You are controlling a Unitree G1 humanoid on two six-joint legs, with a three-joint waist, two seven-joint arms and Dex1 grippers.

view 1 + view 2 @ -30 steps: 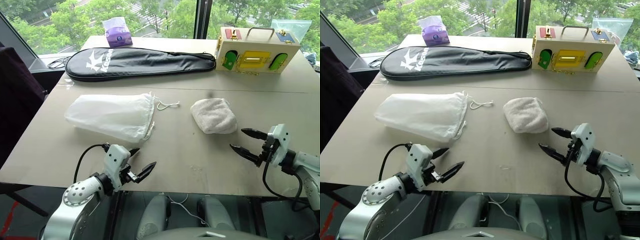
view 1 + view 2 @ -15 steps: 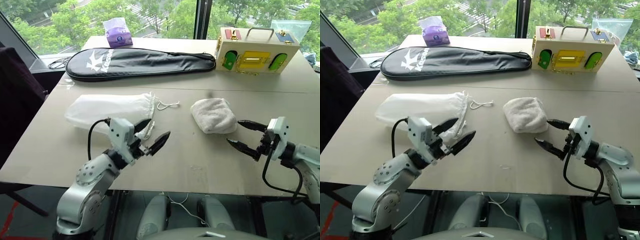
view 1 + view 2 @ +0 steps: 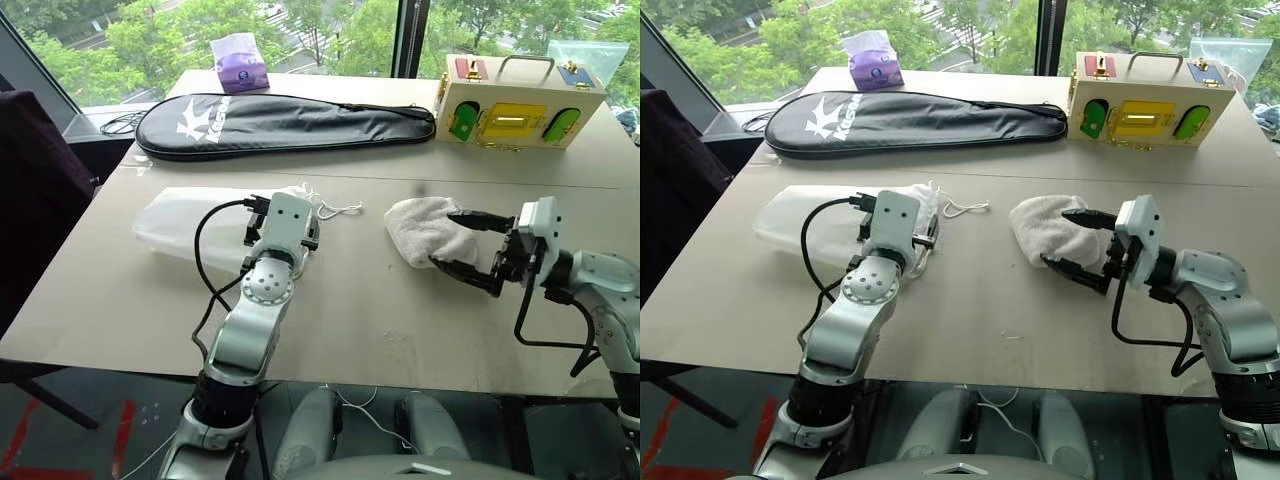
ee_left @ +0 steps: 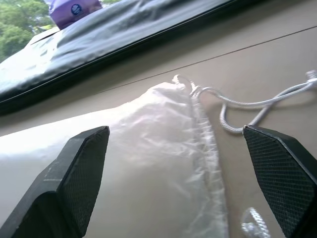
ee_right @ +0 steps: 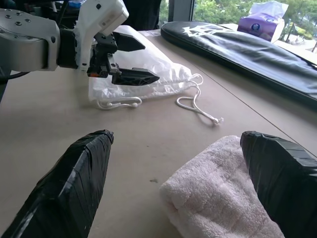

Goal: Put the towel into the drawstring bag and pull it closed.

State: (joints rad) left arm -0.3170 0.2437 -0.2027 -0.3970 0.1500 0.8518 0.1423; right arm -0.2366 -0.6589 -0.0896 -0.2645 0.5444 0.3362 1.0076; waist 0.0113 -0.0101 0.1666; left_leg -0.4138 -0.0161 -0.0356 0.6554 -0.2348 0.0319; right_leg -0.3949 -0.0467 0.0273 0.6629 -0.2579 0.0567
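Left eye view: the towel (image 3: 428, 229) lies on the bench (image 3: 380, 310), with the right gripper (image 3: 462, 243) level at its right edge, fingers spread wide, one above and one below the cloth's side. The drawstring bag (image 3: 190, 218) lies flat to the left, well apart from the towel; the left gripper (image 5: 126, 59) hangs over its gathered mouth, fingers apart, holding nothing.

Fluffy terry towel (image 3: 425, 228), thin sheer fabric drawstring bag (image 3: 190, 220), smooth matt table (image 3: 380, 320).
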